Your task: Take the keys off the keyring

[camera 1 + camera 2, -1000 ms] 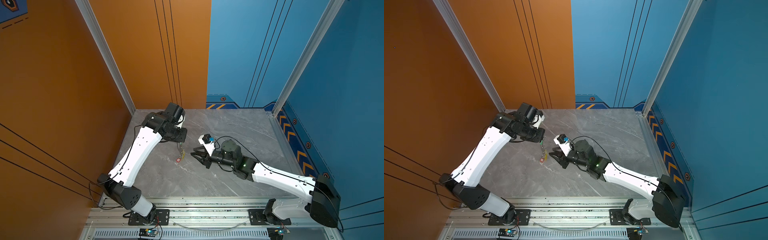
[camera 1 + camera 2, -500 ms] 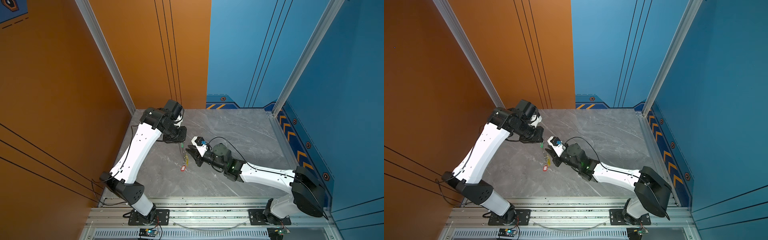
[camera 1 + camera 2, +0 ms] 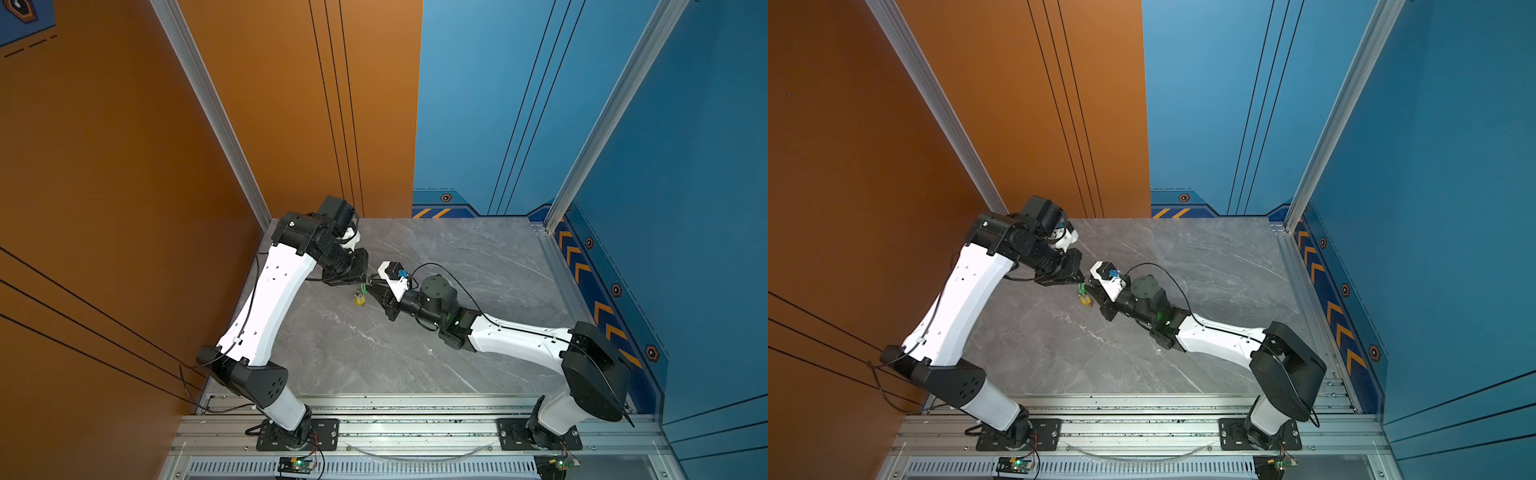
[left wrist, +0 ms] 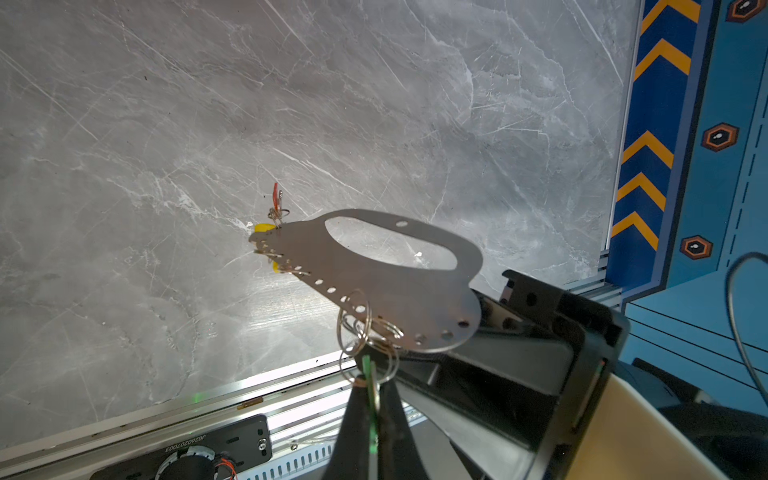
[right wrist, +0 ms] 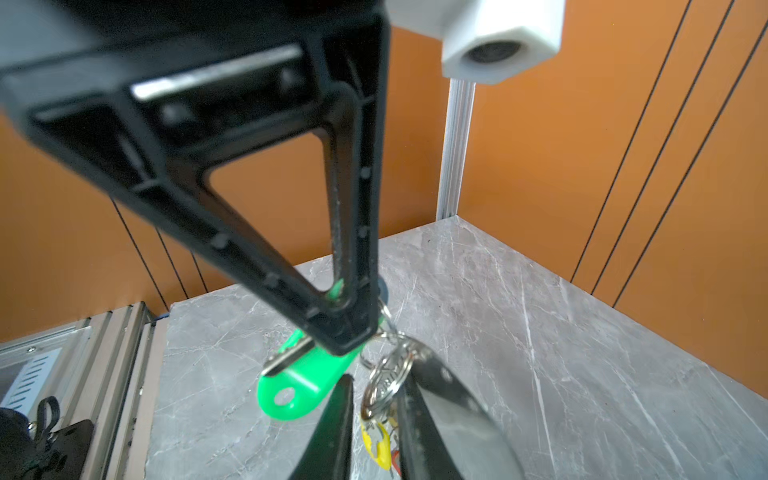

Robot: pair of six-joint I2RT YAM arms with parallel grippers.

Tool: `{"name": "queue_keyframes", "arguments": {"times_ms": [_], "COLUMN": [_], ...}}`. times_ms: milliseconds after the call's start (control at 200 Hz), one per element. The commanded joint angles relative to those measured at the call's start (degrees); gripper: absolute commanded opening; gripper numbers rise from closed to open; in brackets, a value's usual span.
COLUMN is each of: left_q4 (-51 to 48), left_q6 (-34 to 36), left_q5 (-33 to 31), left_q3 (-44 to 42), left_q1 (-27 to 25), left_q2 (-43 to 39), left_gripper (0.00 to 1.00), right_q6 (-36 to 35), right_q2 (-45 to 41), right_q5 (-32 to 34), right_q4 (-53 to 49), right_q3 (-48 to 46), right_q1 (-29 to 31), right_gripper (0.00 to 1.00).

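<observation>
Grey veined tabletop point(image 3: 457, 257) lies below both my claws, with orange and blue walls around it. My left claw point(image 4: 368, 386) is pinched shut on the green-tagged key point(image 5: 303, 386). My right claw point(image 5: 378, 390), tip to tip with it, is slightly open around the split rings. At the keyring's far end, well out from my right claw, dangle the yellow tag point(image 4: 264, 227) and the red tag point(image 4: 275, 195). The keyring is thin, dull metal with a long oval cut-out and a row of small holes. The split rings point(image 4: 365, 328) are springy wire, bunched together, and the tags are slick plastic. If I pull straight, I expect the coils to hold — the green tag may slip from my grip.
</observation>
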Motion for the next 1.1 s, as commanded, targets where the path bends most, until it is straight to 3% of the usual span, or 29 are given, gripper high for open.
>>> {"name": "queue_keyframes", "arguments": {"times_ms": [0, 420, 786, 1096], "left_q4": [-1.1, -1.1, -1.0, -1.0], "left_q6": [0.0, 0.3, -1.6, -2.2], "left_q5": [1.9, 3.7, 4.0, 5.3], "left_q3": [1.9, 1.6, 1.4, 2.1], "left_q1": [1.2, 2.8, 1.8, 0.9], "left_q2": [-0.1, 0.1, -0.2, -0.7], "left_gripper": [0.0, 0.0, 0.0, 0.0], "right_q6": [-0.8, 0.4, -2.6, -2.6], "right_q2": [-0.7, -4.2, -6.9, -1.7], "right_q5": [-0.5, 1.8, 3.5, -2.4], "right_q4": [0.2, -3.5, -8.0, -4.0], "right_q3": [0.7, -1.4, -1.9, 2.2], "right_q1": [0.4, -1.2, 2.5, -1.8], "right_gripper": [0.22, 0.27, 0.25, 0.22]}}
